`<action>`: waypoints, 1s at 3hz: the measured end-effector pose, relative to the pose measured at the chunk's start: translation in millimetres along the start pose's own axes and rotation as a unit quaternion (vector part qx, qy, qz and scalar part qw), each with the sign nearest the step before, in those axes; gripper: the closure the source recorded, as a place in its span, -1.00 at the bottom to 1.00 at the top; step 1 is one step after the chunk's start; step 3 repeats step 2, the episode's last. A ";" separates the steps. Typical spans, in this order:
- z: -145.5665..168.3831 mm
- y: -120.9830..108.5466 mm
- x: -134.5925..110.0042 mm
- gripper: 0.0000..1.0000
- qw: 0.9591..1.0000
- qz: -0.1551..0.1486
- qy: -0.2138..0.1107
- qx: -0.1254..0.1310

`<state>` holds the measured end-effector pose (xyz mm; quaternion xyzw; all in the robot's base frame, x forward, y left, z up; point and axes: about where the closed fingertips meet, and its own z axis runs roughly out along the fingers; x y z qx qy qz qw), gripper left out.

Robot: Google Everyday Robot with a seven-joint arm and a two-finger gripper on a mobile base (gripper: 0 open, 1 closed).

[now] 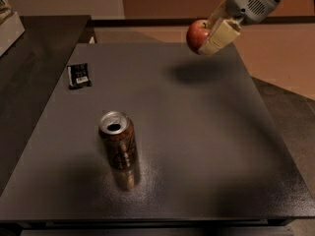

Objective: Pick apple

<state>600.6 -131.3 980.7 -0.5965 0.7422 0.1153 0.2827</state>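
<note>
The red apple [197, 34] hangs in the air above the far right part of the dark table [197, 132], with its shadow on the tabletop below it. My gripper [210, 38] comes in from the upper right and is shut on the apple. One cream finger [220, 36] covers the apple's right side; the other finger is hidden behind the fruit.
An open brown soda can [118, 140] stands upright at the table's front left. A small black packet [78, 75] lies flat near the far left edge. A darker counter [29, 73] adjoins the table on the left.
</note>
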 end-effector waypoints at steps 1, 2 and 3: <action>-10.6 7.9 -13.2 1.00 1.000 -0.020 -0.013 0.005; -10.2 8.7 -14.1 1.00 1.000 -0.021 -0.014 0.005; -10.2 8.7 -14.1 1.00 1.000 -0.021 -0.014 0.005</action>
